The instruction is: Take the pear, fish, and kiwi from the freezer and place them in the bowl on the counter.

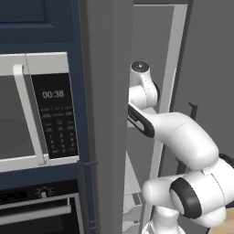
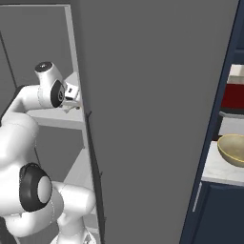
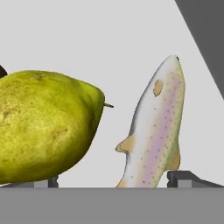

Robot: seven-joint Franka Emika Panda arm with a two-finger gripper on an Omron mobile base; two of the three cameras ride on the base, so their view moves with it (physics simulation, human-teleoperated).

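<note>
In the hand view the yellow-green pear [image 3: 48,131] looms large at the left, lying on the white freezer shelf [image 3: 118,48]. Just right of it lies the pale speckled fish [image 3: 155,131], tail toward me. My gripper [image 3: 116,181] is open; its left fingertip is below the pear and its right fingertip is beyond the fish's tail. A dark sliver [image 3: 1,71] peeks out behind the pear; I cannot tell if it is the kiwi. The right base view shows my gripper [image 2: 74,104] at a shelf inside the freezer [image 2: 57,119]. The tan bowl [image 2: 233,150] sits on the marble counter [image 2: 214,172].
The freezer's grey door [image 2: 152,119] stands open between the arm and the counter. A grey panel [image 1: 105,114] hides my hand in the left base view. A silver microwave [image 1: 36,114] and an oven [image 1: 41,210] sit to its left. A red object [image 2: 235,95] stands behind the bowl.
</note>
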